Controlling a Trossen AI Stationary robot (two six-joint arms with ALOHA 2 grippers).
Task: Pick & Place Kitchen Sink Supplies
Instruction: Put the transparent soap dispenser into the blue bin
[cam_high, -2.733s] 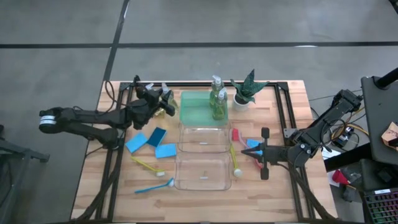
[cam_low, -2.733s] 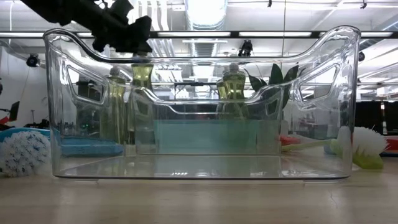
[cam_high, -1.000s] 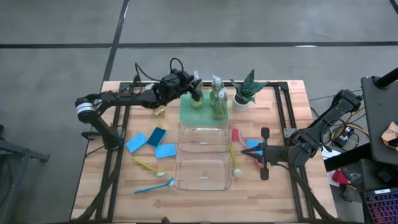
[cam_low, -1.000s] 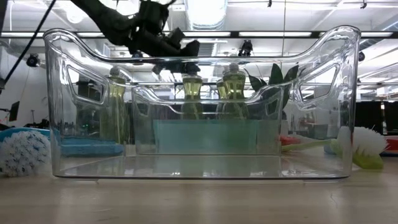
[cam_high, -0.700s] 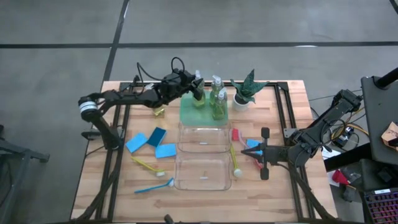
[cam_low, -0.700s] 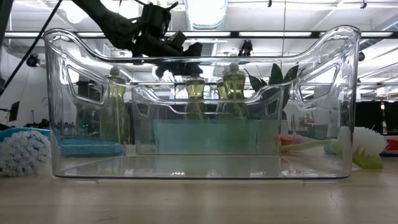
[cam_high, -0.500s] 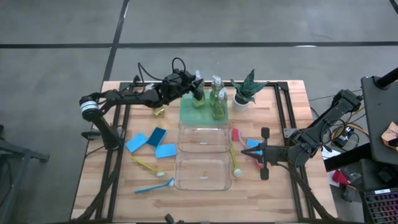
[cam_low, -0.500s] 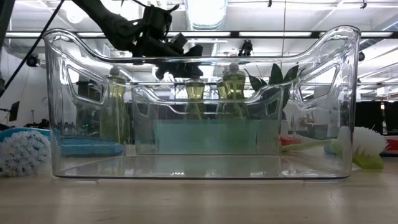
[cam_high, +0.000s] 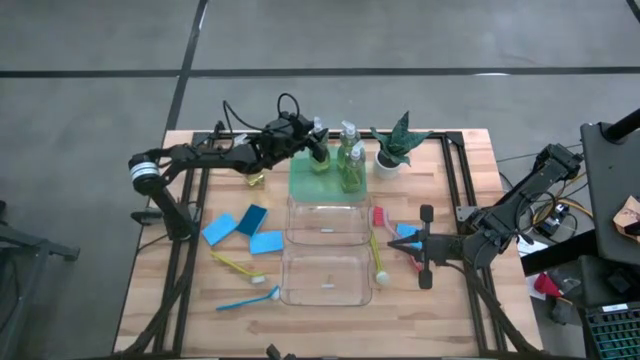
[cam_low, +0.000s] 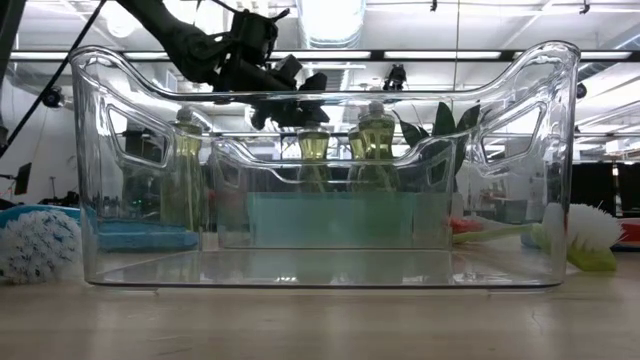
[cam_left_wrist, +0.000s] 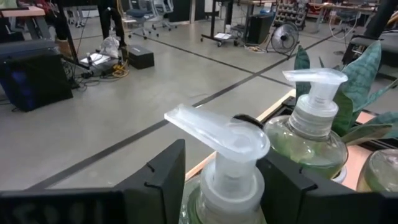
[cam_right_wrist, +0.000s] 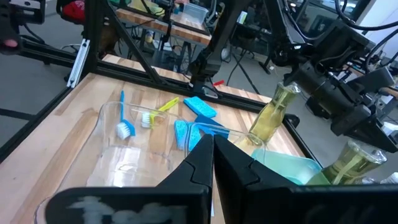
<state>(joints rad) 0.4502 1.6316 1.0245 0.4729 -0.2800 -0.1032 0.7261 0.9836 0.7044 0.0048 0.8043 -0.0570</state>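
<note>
Release step: my left gripper (cam_high: 318, 152) stands narrowly parted around bottle (cam_left_wrist: 227, 180) in green tray (cam_high: 303, 180). Next, lift clear; right gripper (cam_high: 412, 243) shut.

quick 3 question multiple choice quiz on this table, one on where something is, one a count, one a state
1. Where does the potted plant stand?
A) in a clear bin
B) beside the green tray, at the table's far edge
C) on the floor

2. How many clear bins are on the table?
A) one
B) two
C) four

3. How do the right gripper's fingers stand?
A) pressed together
B) spread wide
C) half open

Answers:
1 B, the high view shows it just right of the tray.
2 B, two lie one behind the other, nearer than the tray.
3 A, the right wrist view shows them meeting at a point.
</note>
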